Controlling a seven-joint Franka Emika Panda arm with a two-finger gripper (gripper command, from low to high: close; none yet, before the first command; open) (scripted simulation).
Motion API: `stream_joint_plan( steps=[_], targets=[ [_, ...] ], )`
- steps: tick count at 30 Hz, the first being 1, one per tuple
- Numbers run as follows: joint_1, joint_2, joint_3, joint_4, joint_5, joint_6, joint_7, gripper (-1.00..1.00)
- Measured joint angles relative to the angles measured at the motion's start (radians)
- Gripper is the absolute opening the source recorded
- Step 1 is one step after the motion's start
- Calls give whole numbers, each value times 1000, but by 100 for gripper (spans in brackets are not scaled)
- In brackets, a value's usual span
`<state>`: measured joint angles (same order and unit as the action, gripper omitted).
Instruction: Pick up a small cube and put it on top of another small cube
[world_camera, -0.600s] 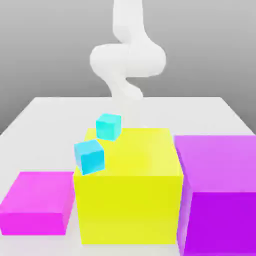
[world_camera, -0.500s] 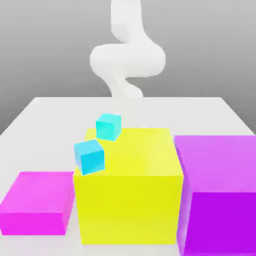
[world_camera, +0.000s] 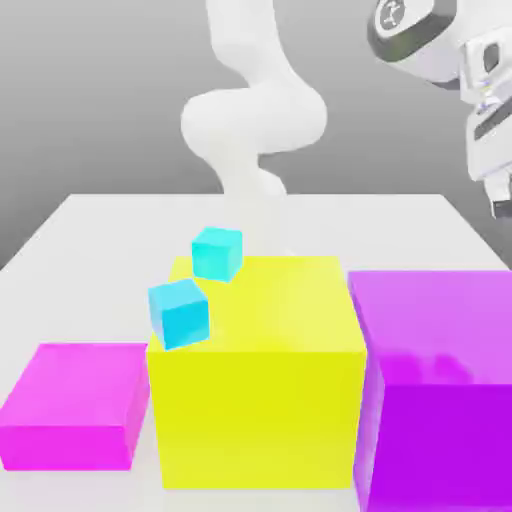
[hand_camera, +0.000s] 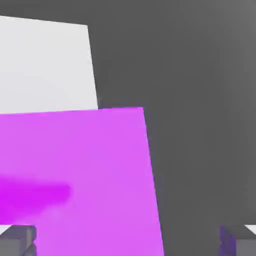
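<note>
Small cyan cubes are sitting where you saw them before: one (world_camera: 180, 312) at the yellow block's (world_camera: 260, 390) near left top edge, the other (world_camera: 217, 252) at its far left corner. You are looking past the magenta block (world_camera: 75, 405) on the exterior view's left and the big purple block (world_camera: 430, 330) on its right. Farther back, over the table (world_camera: 100, 220), the gripper (world_camera: 497, 205) is now coming into view above the purple block, fingers spread wide and gripping nothing.
</note>
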<state>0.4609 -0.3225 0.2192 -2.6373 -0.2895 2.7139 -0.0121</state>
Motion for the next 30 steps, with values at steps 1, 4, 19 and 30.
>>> stream_joint_plan(
  steps=[1,4,19,30],
  targets=[
    [23,22,11,-17,-13,21,-39,0],
    [92,85,43,-70,-49,86,-159,0],
    [166,350,72,-176,242,136,-918,0],
    [318,594,-116,-131,45,321,-801,-100]
  ],
)
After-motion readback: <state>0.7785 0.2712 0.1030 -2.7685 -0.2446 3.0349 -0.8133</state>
